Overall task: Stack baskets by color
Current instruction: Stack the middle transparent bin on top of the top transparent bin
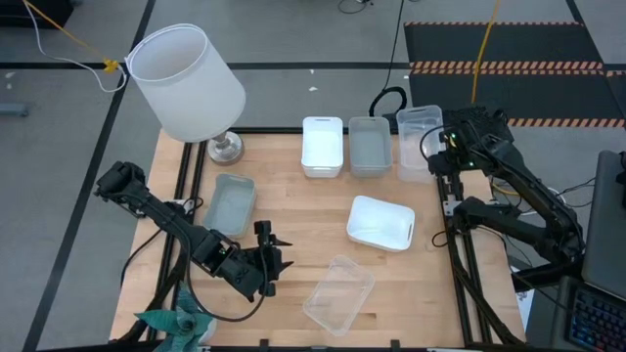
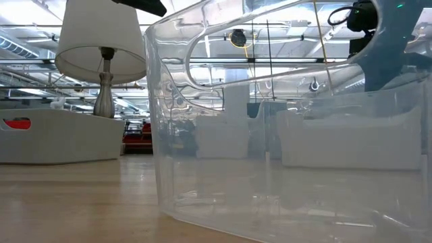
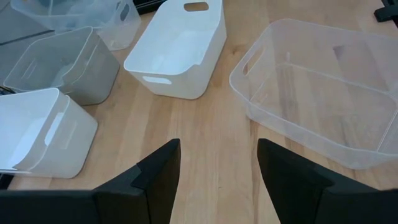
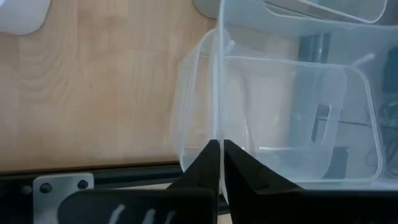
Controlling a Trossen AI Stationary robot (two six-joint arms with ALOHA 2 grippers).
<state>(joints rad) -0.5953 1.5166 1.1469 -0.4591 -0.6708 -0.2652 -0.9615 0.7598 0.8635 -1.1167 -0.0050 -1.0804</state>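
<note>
Clear plastic is what the right gripper [image 4: 220, 149] has between its fingers: in the right wrist view the two dark fingers are pressed together on the thin wall of a clear basket [image 4: 292, 93] at the centre bottom of the frame. In the high view that basket [image 1: 419, 142] sits at the table's far right edge, upper right of the frame, and looks like more than one clear bin already nested. To do this step well, I judge the grip should stay square on the wall, and any lift should go straight up and slowly, since so thin and slippery a wall can flex or slide out of a pinch.

From near to far in the high view: another clear basket [image 1: 338, 293] lies at an angle at the lower centre, just beside the left gripper [image 1: 266, 256], whose fingers stand apart and hold nothing, pointing at it across bare wood. This one fills the low view from close up. A white basket [image 1: 380, 222] lies tilted right of centre. A grey basket [image 1: 231, 203] sits at the left. Along the far edge stand a white basket [image 1: 322, 146] and a grey one [image 1: 370, 146], side by side, next to the clear stack.

All are shallow, round-cornered, with cut-out handles at the ends. A lamp [image 1: 191, 83] stands at the upper left.
</note>
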